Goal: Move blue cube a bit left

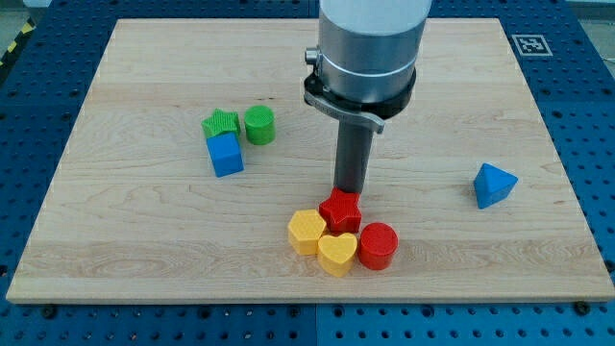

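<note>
A pale wooden board (pixel 144 240) with visible grain lies on a blue perforated table (pixel 586 125). The blue cube (pixel 226 155) sits left of centre, well apart from my tip (pixel 348 191), which is off to its right and slightly nearer the view's bottom. There is no hand or claw to open or close, only a straight dark rod under a grey metal cylinder. My tip stands just above a red star (pixel 340 210). Below cluster a yellow hexagon (pixel 307 232), yellow heart (pixel 337 253) and red cylinder (pixel 378 245). A ridged green star (pixel 221 124) touches the cube's top; a green cylinder (pixel 259 125) sits beside. A blue pyramid (pixel 494 185) lies far right.
</note>
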{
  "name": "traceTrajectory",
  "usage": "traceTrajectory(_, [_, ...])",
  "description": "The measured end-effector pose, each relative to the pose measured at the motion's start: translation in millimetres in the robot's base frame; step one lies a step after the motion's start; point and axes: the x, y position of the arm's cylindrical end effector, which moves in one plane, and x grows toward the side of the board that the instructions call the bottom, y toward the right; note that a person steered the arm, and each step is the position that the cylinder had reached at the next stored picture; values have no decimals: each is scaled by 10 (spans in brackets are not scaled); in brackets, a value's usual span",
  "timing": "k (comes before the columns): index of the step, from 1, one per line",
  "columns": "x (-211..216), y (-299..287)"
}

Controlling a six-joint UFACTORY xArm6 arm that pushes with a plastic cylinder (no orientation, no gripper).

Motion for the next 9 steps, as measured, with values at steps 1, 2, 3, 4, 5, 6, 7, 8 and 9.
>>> traceTrajectory(1, [-275,130])
traceTrajectory(2, [-276,135])
traceTrajectory(3, [-276,135])
traceTrajectory(4, [-211,201])
traceTrajectory(5, [-69,357])
traceTrajectory(6, [-49,432])
traceTrajectory(7, [-49,102])
traceTrajectory(8, [-52,-362])
traceTrajectory(9, [-114,-739])
